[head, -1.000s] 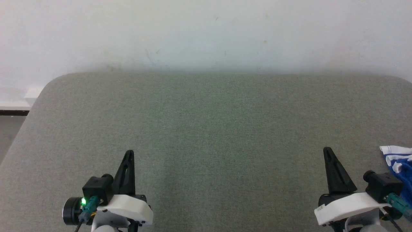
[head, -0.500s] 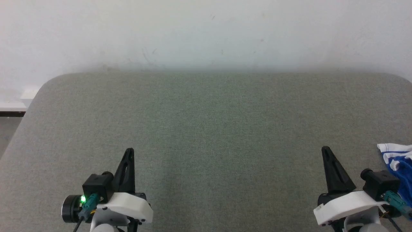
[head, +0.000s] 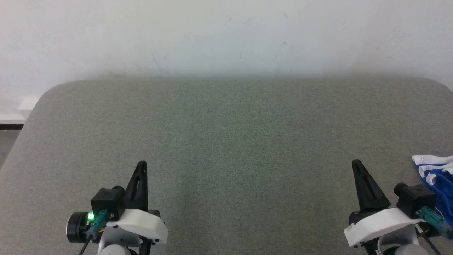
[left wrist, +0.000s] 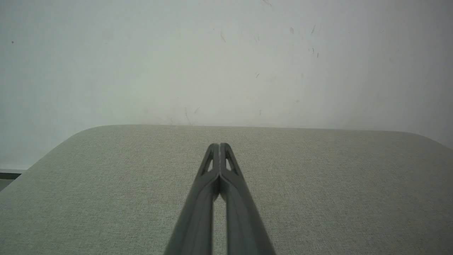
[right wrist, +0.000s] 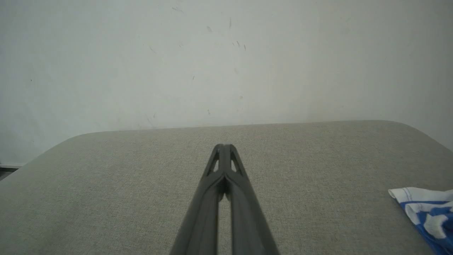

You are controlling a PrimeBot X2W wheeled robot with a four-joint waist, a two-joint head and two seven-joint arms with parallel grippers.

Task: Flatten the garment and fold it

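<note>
Nearest, the left gripper (head: 141, 166) and the right gripper (head: 356, 164) are seen, two in all, each with fingers pressed together on nothing. One garment (head: 436, 175) is bunched at the right edge of the surface (head: 226, 141), beside the right gripper. Beyond, open room is left up to the rounded far edge.

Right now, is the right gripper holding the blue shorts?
No: the right gripper is shut on nothing, and the shorts lie apart from it on the grey surface.

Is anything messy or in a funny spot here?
Yes. The blue-and-white shorts lie crumpled far off on the right side of the grey table, just past the right gripper, instead of spread flat in the middle.
</note>
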